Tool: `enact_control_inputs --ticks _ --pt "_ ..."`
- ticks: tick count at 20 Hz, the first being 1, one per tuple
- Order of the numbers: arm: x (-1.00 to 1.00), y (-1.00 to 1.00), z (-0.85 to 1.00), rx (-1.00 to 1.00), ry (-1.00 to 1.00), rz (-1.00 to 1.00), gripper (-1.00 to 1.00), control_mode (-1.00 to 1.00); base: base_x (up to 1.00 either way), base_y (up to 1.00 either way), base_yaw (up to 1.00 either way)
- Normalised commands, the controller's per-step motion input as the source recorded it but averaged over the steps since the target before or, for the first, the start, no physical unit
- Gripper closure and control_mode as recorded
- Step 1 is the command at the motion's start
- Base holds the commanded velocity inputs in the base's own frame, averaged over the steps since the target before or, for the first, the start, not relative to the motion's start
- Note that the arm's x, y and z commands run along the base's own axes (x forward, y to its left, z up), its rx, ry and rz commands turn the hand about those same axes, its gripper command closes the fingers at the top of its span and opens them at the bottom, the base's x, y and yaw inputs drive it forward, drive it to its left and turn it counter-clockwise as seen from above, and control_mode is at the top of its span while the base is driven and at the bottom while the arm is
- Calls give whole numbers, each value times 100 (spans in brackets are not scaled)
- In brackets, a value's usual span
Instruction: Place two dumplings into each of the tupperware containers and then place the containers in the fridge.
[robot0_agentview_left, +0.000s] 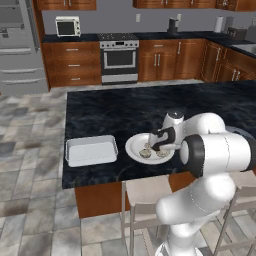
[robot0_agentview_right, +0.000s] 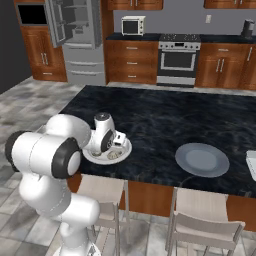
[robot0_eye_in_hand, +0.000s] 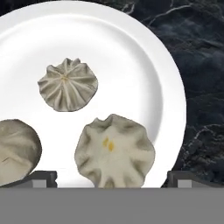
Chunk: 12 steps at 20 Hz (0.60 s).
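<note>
I see gripper (robot0_eye_in_hand: 112, 177) low over white plate (robot0_eye_in_hand: 144, 65) on dark counter (robot0_eye_in_hand: 201, 52). Fingers spread wide, hold nothing. Nearest dumpling (robot0_eye_in_hand: 114, 151) lies between two fingertips (robot0_eye_in_hand: 41, 177). Second dumpling (robot0_eye_in_hand: 68, 84) farther on plate, third dumpling (robot0_eye_in_hand: 17, 148) near one fingertip. Tupperware container (robot0_agentview_left: 91, 150) beside plate, apart.

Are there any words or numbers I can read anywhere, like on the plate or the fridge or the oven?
No text can be read in these pictures.
The white plate and the dumplings are bare.
The fridge, the stove and the toaster oven show no label or number.
</note>
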Motion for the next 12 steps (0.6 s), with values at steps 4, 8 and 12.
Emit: enact_control_inputs --ticks 4,8,12 --pt "2 0 -25 0 0 0 -100 -100 0 0 0" --pt "2 0 -26 0 0 0 -100 -100 0 0 0" --pt "2 -4 -24 0 0 0 -100 -100 0 0 0"
